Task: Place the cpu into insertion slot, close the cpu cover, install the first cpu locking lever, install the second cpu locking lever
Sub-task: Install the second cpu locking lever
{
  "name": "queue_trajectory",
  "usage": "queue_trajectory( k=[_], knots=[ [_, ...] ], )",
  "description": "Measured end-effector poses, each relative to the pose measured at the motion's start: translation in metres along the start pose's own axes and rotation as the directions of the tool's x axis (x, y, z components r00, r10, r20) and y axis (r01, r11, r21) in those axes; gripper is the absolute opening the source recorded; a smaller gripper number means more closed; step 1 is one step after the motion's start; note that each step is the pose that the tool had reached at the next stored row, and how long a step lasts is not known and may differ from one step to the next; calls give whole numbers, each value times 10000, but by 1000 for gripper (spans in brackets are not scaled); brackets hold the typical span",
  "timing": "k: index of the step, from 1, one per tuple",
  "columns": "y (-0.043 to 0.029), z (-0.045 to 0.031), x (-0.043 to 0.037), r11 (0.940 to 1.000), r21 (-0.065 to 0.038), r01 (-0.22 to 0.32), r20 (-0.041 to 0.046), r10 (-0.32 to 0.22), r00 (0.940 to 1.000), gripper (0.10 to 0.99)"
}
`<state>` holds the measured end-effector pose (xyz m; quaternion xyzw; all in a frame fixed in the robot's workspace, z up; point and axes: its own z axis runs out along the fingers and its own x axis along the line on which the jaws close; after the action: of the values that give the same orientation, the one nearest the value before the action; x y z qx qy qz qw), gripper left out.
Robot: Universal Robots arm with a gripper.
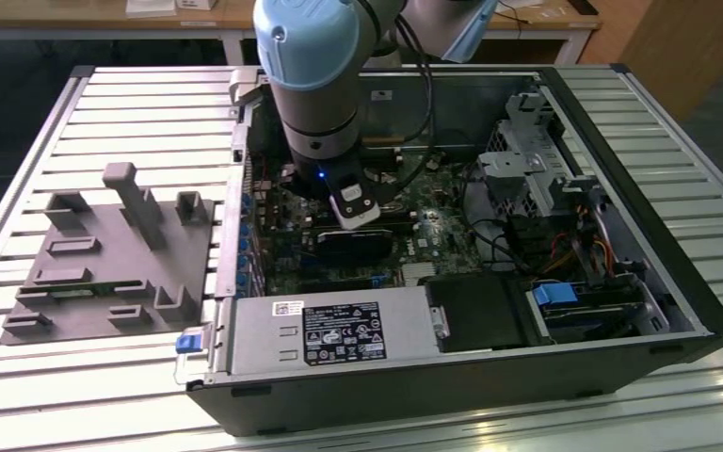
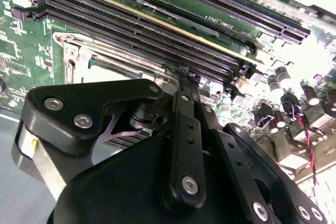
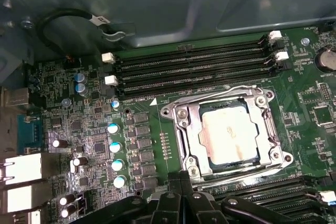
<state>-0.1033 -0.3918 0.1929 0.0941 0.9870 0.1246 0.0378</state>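
Gripper (image 1: 359, 218) hangs low inside the open computer case (image 1: 663, 282) in the exterior view, right over the motherboard, and its fingers are shut on nothing. First wrist view: the cpu (image 3: 229, 132) already sits in the insertion slot (image 3: 197, 142), with the cpu cover (image 3: 185, 121) down around it and the memory slots (image 3: 194, 69) just beside. Second wrist view has black gripper linkage up front with the cover's silvery edge (image 2: 71, 56) behind.

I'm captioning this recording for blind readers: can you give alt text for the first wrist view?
A motherboard seen from above: the cpu sits in the insertion slot with the silvery cpu cover closed flat around it. Long black memory slots run beside the socket, and the black gripper hangs near its edge.
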Motion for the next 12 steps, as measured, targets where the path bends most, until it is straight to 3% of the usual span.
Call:
queue_trajectory(
  k=[6, 12],
  knots=[
    [13, -46, -3, 10000, -7, 2, 2, -2, 10000, 102],
    [56, -38, 4, 10000, 19, 5, 5, -5, 10000, 102]
  ],
)
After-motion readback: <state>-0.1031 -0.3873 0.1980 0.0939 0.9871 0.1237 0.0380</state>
